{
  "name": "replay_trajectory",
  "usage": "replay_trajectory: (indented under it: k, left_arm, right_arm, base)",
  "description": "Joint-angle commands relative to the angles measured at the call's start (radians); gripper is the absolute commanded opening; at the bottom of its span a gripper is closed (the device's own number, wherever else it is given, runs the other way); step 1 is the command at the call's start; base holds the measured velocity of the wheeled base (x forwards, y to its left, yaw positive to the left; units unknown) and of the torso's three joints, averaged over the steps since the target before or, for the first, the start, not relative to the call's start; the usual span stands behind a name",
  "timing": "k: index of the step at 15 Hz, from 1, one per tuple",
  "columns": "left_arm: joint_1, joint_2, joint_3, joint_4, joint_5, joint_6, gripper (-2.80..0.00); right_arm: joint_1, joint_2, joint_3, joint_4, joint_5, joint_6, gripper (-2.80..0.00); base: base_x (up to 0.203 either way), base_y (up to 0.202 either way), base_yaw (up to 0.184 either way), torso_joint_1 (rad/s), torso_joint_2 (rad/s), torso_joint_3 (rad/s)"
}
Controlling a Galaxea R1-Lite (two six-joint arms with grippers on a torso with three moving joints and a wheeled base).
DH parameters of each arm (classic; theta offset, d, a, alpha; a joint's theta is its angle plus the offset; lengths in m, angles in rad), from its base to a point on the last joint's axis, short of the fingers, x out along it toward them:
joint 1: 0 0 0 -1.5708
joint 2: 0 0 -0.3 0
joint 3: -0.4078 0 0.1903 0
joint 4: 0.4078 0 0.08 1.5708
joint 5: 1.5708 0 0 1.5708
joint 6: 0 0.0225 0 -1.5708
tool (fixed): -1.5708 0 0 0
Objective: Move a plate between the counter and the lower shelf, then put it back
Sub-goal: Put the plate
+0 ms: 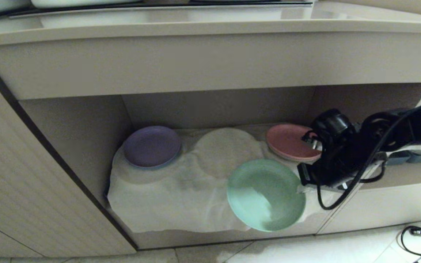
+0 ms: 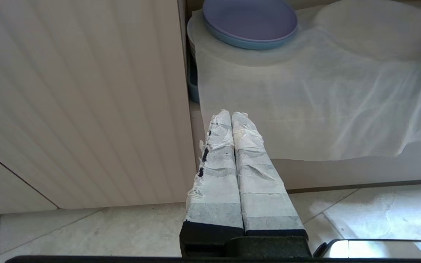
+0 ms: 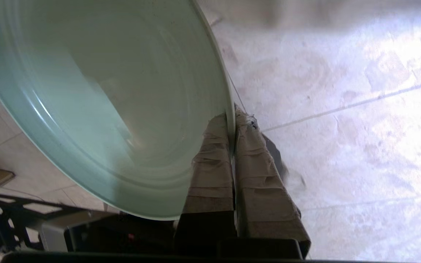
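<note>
From the head view, the round mint-green matte plate point(image 1: 265, 194) sits at the front lip of the lower shelf point(image 1: 86, 124), tilted and overhanging the white gauzy cloth point(image 1: 166, 197) draped there. The right gripper point(image 1: 303, 174) is at its right rim. The long beige worktop surface point(image 1: 210, 25) above carries no green plate. My judgement is that the plate is in transit between shelf and surface; which leg of the trip this is cannot be told, and at least one placement is left. In the shelf, a purple round plate point(image 1: 152, 146) rests at the left on a pale blue one, a pink round plate point(image 1: 290, 141) at the right back, and a round shape under the cloth lies between them.

The left wrist view shows the left gripper point(image 2: 231, 114) with its tape-wrapped jaws pressed together on nothing, hanging near the floor beside the ribbed cabinet door point(image 2: 79, 102), with the purple plate point(image 2: 250, 18) beyond.

The right wrist view shows the jaws clenched on the mint-green plate's point(image 3: 101, 95) rim, one either side of it, with tiled floor point(image 3: 342, 109) beneath.
</note>
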Motion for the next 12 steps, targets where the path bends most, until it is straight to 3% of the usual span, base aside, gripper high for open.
replay_trajectory:
  k: [1,12]
  left_arm:
    - [0.000,0.000,0.000,0.000,0.000,-0.001,-2.80]
    - [0.000,0.000,0.000,0.000,0.000,-0.001,-2.80]
  right_arm:
    - [0.000,-0.049,0.040,0.003,0.002,0.001,-2.80]
    - [-0.062,-0.323,0.359,0.000,-0.003,-0.045,-2.80]
  base:
    - [0.000,0.000,0.000,0.000,0.00,0.000]
    - [0.000,0.000,0.000,0.000,0.00,0.000]
